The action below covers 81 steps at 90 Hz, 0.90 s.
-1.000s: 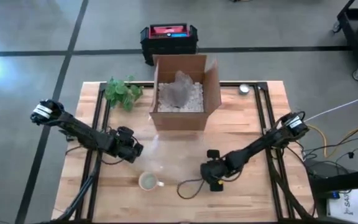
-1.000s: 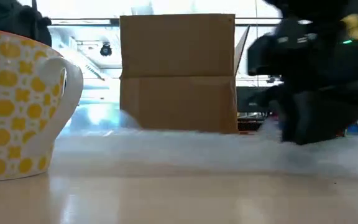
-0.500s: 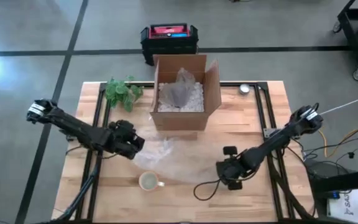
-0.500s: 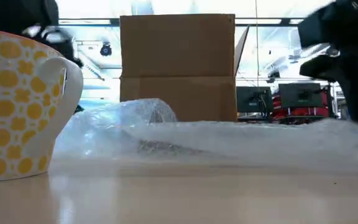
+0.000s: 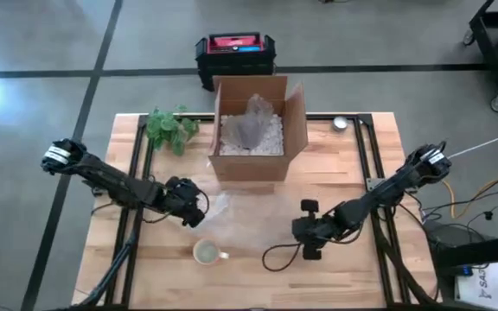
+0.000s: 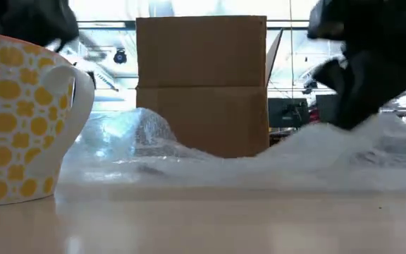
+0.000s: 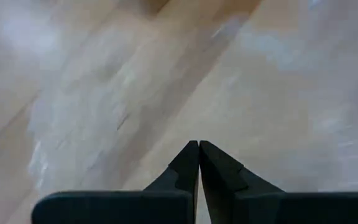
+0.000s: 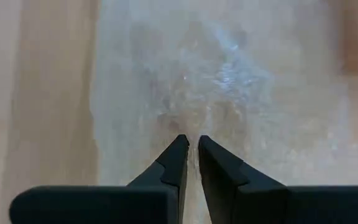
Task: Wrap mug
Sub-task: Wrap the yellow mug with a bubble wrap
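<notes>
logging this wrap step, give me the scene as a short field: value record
mug: yellow-patterned mug upright on the wooden table, uncovered, near front edge
wrap: clear bubble wrap spread on the table between the arms, just behind the mug
left gripper: left gripper fingers pressed together at the wrap's left edge
right gripper: right gripper pinching the wrap's right edge
box: open cardboard box at table back, holding white packing fill
other: green plant at back left

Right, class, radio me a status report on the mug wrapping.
Left gripper shut and empty, right gripper shut on bubble wrap, at opposite edges. Mug bare, upright, just off the sheet's near edge. Nothing between.
</notes>
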Available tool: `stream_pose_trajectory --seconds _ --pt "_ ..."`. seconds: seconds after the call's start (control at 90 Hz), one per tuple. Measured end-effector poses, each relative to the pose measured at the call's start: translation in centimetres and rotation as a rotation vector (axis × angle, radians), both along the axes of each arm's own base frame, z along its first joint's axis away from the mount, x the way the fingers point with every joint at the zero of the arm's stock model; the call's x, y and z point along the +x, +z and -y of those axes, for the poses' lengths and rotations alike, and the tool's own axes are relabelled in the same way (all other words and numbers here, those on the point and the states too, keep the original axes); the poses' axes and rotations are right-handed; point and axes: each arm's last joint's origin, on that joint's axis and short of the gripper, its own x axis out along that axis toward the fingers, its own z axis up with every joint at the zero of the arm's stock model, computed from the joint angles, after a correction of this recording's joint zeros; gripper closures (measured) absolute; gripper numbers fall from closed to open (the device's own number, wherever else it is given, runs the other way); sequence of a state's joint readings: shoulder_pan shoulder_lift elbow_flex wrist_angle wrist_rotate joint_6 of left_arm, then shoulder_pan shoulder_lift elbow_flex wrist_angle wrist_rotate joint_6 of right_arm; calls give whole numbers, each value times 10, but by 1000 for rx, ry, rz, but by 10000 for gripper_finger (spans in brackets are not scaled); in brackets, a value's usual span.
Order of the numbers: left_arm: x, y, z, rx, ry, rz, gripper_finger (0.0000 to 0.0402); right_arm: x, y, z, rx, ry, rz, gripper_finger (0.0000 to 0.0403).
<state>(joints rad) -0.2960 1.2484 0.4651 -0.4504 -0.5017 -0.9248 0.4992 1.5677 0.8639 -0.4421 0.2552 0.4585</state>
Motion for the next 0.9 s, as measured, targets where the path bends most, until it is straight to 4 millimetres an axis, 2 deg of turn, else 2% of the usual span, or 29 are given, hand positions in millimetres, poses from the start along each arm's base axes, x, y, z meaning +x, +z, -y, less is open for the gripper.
stream_pose_trajectory --seconds 0.1,0.233,0.422,0.522,0.756,0.9 --pt "-4 -8 -9 59 74 -6 402 -5 -15 2 -3 -15 -67 384" --pt "-11 -15 -23 124 209 -4 402 -10 -27 1 80 -10 -164 385" --pt "-14 -16 -31 130 286 -6 402 -19 -21 -2 188 31 -288 384" --pt "-3 0 -28 126 241 42 402 -23 -5 -2 234 45 -291 384" --pt "18 61 -21 95 91 154 402 -28 35 7 238 50 -117 384" --pt "14 68 -18 -46 6 95 402 -28 42 12 144 9 -31 384"
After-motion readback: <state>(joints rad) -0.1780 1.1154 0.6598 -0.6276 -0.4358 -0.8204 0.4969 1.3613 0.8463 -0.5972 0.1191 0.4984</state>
